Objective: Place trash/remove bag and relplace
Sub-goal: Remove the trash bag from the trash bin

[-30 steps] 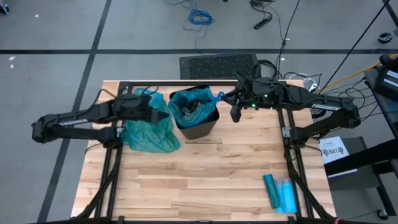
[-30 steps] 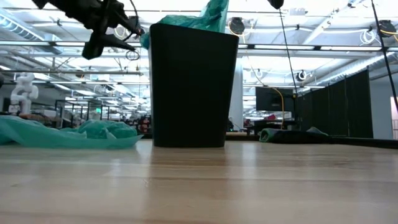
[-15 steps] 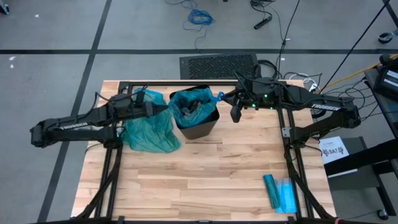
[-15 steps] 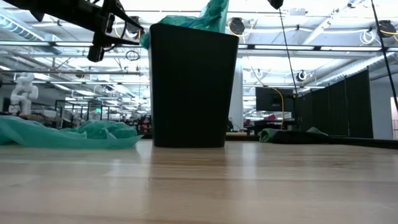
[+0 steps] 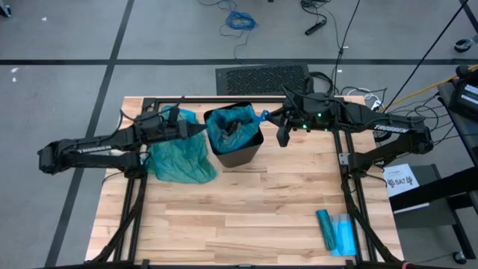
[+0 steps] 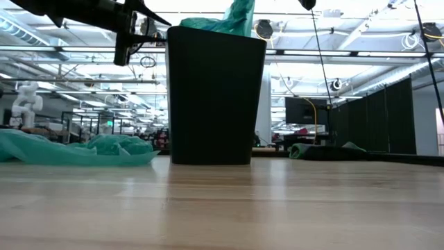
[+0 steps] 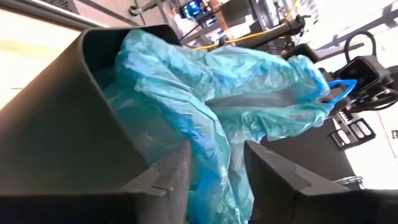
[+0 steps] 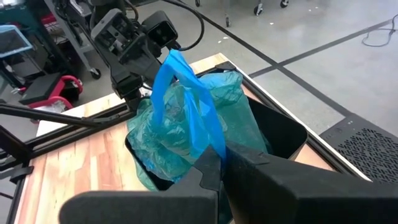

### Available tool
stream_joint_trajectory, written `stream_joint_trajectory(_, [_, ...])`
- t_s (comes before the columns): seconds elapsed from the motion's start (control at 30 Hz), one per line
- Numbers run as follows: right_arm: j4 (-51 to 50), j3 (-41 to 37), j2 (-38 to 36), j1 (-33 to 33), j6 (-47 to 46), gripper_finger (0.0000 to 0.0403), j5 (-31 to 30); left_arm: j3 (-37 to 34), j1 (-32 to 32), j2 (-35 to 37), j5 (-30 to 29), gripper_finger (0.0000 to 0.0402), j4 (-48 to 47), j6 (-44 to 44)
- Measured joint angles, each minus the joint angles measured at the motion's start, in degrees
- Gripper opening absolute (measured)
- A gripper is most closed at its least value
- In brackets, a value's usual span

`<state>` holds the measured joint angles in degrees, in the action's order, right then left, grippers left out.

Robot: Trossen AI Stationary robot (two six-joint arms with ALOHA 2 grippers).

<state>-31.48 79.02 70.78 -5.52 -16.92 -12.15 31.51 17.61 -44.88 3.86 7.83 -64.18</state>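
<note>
A black bin (image 5: 237, 153) stands upright on the table near its far edge, lined with a teal plastic bag (image 5: 224, 123) whose top bunches above the rim (image 6: 239, 17). Dark crumpled stuff shows in the bag's mouth; I cannot make out the trash wads. My right gripper (image 5: 267, 116) is at the bin's right rim, shut on the bag's blue drawstring. My left gripper (image 5: 199, 128) is open at the bin's left rim, with the bag's loose film (image 7: 214, 174) between its fingers (image 7: 165, 180). My right gripper (image 8: 217, 165) pinches the blue drawstring loop (image 8: 208, 134) at the bag's top edge between its two fingers, coming level from the table's right. The loop stands up above the fingers and the bag stays inside the bin. My left gripper: I cannot tell whether its fingers touch the film.
A second teal bag (image 5: 179, 158) (image 6: 76, 149) lies crumpled flat on the table left of the bin, under my left arm. A flat blue-teal packet (image 5: 336, 230) lies near the table's near right corner. Bare wood stretches in front of the bin.
My left gripper has moved right toward the bin's left rim, staying above the table. The right gripper, the bin and both bags have kept still.
</note>
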Motion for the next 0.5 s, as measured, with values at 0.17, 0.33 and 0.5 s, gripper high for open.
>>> stream_joint_trajectory(0.17, [-0.02,0.0,0.0,0.0,-0.31,0.0,0.01,0.0,0.0,-0.12,0.02,0.0064,0.83,0.24])
stream_joint_trajectory(0.33, [-0.04,0.0,0.0,0.0,-0.4,0.0,-0.01,0.0,0.0,-0.14,0.07,0.0007,0.83,0.48])
stream_joint_trajectory(0.5, [-0.13,0.0,0.0,0.0,-2.22,0.0,-0.02,0.01,0.0,-0.12,0.66,0.0002,1.36,0.44])
